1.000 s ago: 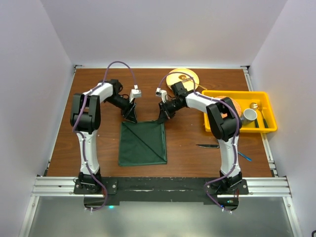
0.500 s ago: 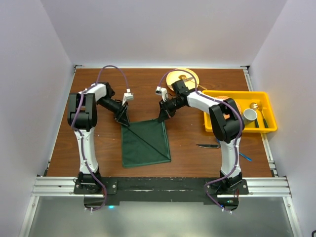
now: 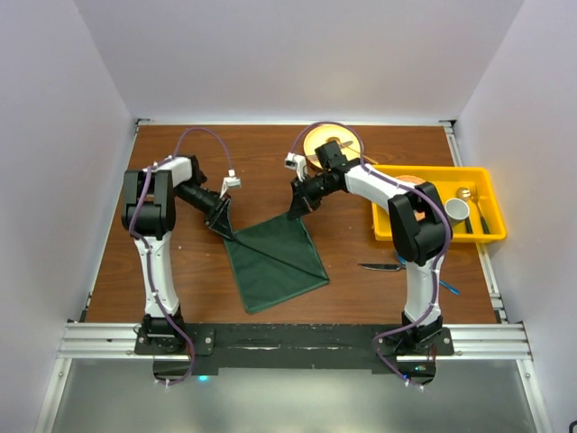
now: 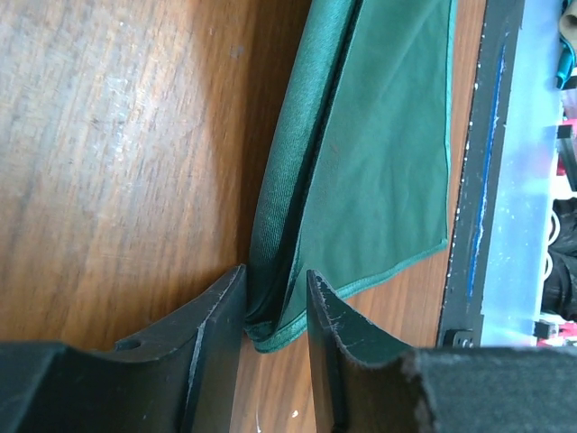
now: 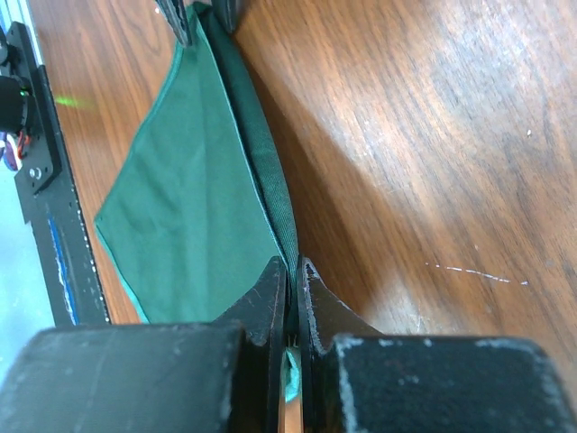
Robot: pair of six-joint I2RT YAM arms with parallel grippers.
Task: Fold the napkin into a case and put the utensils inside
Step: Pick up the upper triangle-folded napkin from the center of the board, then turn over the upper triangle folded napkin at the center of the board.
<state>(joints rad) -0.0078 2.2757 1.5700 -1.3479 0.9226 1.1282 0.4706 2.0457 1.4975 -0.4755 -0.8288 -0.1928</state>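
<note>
**Napkin pinched at right far corner, mid-table**

Napkin (image 3: 278, 262) lies folded and skewed on the wooden table (image 3: 352, 302) between the arms, its far edge running between the grippers. Left gripper (image 4: 275, 289) is still part open around the bunched left corner. Right gripper (image 5: 293, 271) is pressed tight on the right corner, only a thin sliver of cloth between the fingers. Cloth looks light and limp, likely to sag and slide on wood, so grip the hemmed corners and keep the edge taut. Knife (image 3: 379, 267) and blue fork (image 3: 448, 288) lie by the right arm, apart from the cloth.
</note>
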